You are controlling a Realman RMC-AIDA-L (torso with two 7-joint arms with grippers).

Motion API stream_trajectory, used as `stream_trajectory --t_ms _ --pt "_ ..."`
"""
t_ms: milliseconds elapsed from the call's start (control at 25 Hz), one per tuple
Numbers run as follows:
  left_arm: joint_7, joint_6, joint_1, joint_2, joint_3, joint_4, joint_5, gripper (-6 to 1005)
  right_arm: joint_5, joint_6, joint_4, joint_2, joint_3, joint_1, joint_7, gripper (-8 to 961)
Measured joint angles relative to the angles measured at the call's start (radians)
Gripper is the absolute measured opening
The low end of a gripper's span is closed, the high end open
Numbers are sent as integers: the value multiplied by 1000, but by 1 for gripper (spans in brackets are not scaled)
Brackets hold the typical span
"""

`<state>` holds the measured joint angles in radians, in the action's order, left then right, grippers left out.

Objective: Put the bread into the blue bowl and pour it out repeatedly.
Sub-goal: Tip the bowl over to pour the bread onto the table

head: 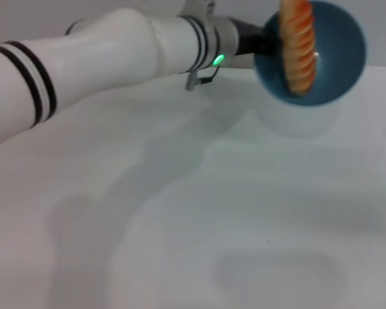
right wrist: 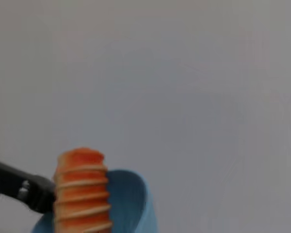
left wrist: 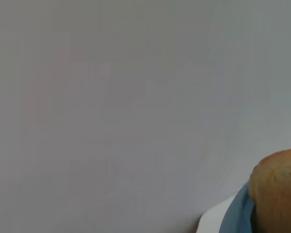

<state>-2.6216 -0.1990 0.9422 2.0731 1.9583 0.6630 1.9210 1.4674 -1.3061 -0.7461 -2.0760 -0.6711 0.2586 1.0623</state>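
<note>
My left arm reaches across the head view to the far right. Its gripper (head: pixel 269 41) is shut on the rim of the blue bowl (head: pixel 340 59) and holds it in the air, tipped on its side with the opening towards me. The bread (head: pixel 297 46), orange with pale ridges, stands on end inside the bowl and sticks out past the upper rim. The left wrist view shows one end of the bread (left wrist: pixel 279 189) and a strip of the bowl (left wrist: pixel 236 217). The right wrist view shows the bread (right wrist: pixel 81 191), the bowl (right wrist: pixel 132 200) and the left gripper's black finger (right wrist: pixel 19 187). My right gripper is out of view.
The white table (head: pixel 244 212) spreads below the raised bowl, with the arm's shadow across it. A plain grey wall (head: pixel 379 26) stands behind.
</note>
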Motion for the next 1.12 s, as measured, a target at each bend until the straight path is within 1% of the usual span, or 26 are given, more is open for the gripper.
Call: stream_trajectory --t_ms 160,320,400,520,760,1120 --pt "0 82 31 3 83 -9 1 -2 -216 -18 166 5 8 -63 -173 377" --pt "1 209 36 5 193 -10 2 -2 -252 -19 253 3 24 -86 -286 377" --pt "1 257 36 5 227 -6 2 -2 -254 -19 286 1 35 -87 -322 377" --pt "1 285 32 5 242 -14 3 -2 -261 -23 340 1 68 -79 -335 377" --pt "15 370 9 5 313 -23 6 -2 -282 -28 401 1 109 -59 -377 377" --pt "6 356 11 5 309 -26 3 -2 -283 -46 489 2 227 -9 -434 377"
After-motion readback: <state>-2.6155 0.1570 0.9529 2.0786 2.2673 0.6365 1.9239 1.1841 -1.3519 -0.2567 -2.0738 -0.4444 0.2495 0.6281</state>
